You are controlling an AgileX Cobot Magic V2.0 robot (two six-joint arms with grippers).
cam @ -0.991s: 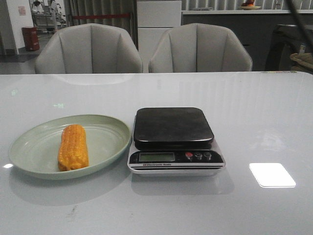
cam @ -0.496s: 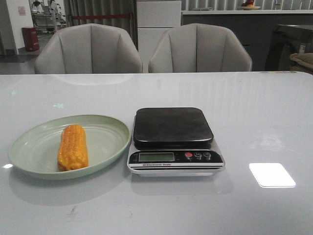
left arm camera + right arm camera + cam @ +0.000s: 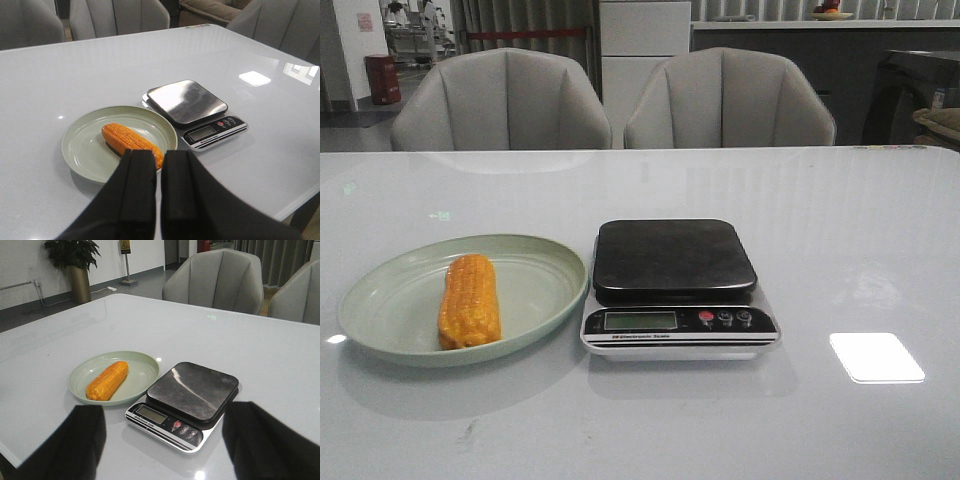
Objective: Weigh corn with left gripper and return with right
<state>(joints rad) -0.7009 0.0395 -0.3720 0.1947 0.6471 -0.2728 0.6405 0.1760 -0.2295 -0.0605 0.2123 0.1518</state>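
lying lengthwise in the pale green round plate point(image 3: 535, 290), the stubby orange-yellow corn cob point(image 3: 469, 300) points away from the closed left gripper point(image 3: 157, 165), just past its tips; the right gripper point(image 3: 162, 432) is spread wide.

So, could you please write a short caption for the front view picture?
Corn lying on a pale green plate beside an empty kitchen scale on a white table.

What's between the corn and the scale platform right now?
Only the plate's right side and rim. The corn lies inside the plate, and the rim sits right beside the scale; front view shows it best.
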